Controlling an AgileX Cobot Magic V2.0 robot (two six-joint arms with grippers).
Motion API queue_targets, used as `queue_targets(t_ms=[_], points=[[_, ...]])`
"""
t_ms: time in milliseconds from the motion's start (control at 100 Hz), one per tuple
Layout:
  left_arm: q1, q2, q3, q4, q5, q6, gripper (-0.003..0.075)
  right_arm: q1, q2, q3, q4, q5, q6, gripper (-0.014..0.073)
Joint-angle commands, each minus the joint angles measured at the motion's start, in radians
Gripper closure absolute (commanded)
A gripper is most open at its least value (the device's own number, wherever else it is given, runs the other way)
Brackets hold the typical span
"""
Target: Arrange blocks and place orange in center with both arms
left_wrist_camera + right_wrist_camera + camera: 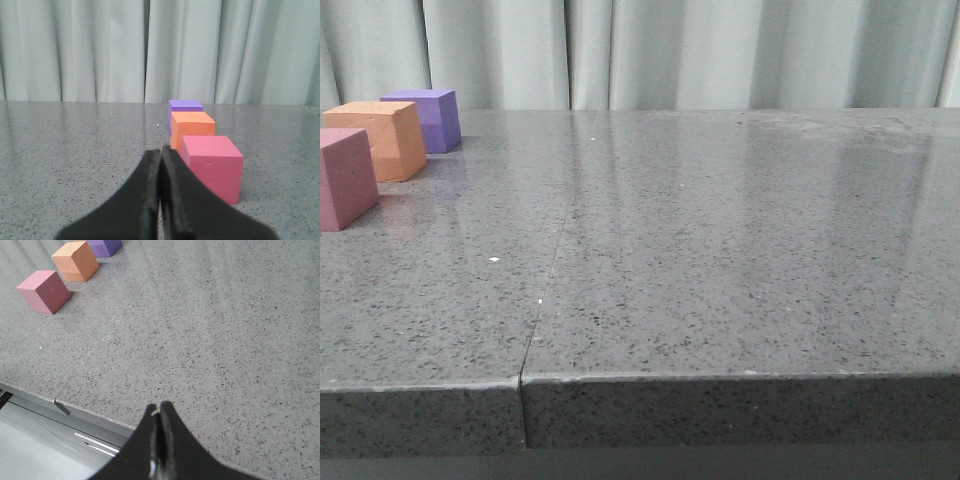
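Three foam cubes stand in a row at the table's far left. The pink cube (344, 178) is nearest, the orange cube (383, 138) is in the middle, the purple cube (428, 119) is farthest. They also show in the left wrist view: pink cube (212, 167), orange cube (192, 128), purple cube (185, 106). My left gripper (161, 149) is shut and empty, low over the table just beside the pink cube. My right gripper (158, 406) is shut and empty, above the table's front edge, far from the pink cube (44, 291), orange cube (76, 260) and purple cube (104, 246). Neither gripper shows in the front view.
The grey speckled table (720, 250) has a seam (548, 290) running from front to back. Pale curtains (670, 50) hang behind it. Below the table's front edge (75, 412) a lower grey surface shows.
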Motion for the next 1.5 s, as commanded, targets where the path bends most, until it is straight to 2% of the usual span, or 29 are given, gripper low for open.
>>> queue_targets(t_ms=[0, 230, 360, 670, 850, 1090, 1250, 1490], points=[[0.004, -0.029, 0.040, -0.006, -0.078, 0.000, 0.0741, -0.002, 0.007, -0.025, -0.005, -0.070, -0.005, 0.0663], [0.004, -0.029, 0.040, -0.006, -0.078, 0.000, 0.0741, -0.003, 0.007, -0.024, -0.005, -0.084, -0.005, 0.0663], [0.004, -0.029, 0.040, -0.006, -0.078, 0.000, 0.0741, -0.032, 0.007, 0.008, -0.005, -0.185, -0.005, 0.0663], [0.004, -0.029, 0.040, -0.006, -0.078, 0.000, 0.0741, -0.267, -0.003, 0.222, -0.147, -0.543, -0.008, 0.0663], [0.004, -0.029, 0.040, -0.006, -0.078, 0.000, 0.0741, -0.400, -0.120, 0.361, -0.154, -0.695, -0.126, 0.0663], [0.004, -0.029, 0.040, -0.006, -0.078, 0.000, 0.0741, -0.531, -0.279, 0.454, -0.144, -0.703, -0.133, 0.0663], [0.004, -0.029, 0.040, -0.006, -0.078, 0.000, 0.0741, -0.545, -0.350, 0.471, -0.132, -0.636, -0.133, 0.0663], [0.004, -0.029, 0.040, -0.006, -0.078, 0.000, 0.0741, -0.545, -0.349, 0.471, -0.132, -0.632, -0.133, 0.0663]])
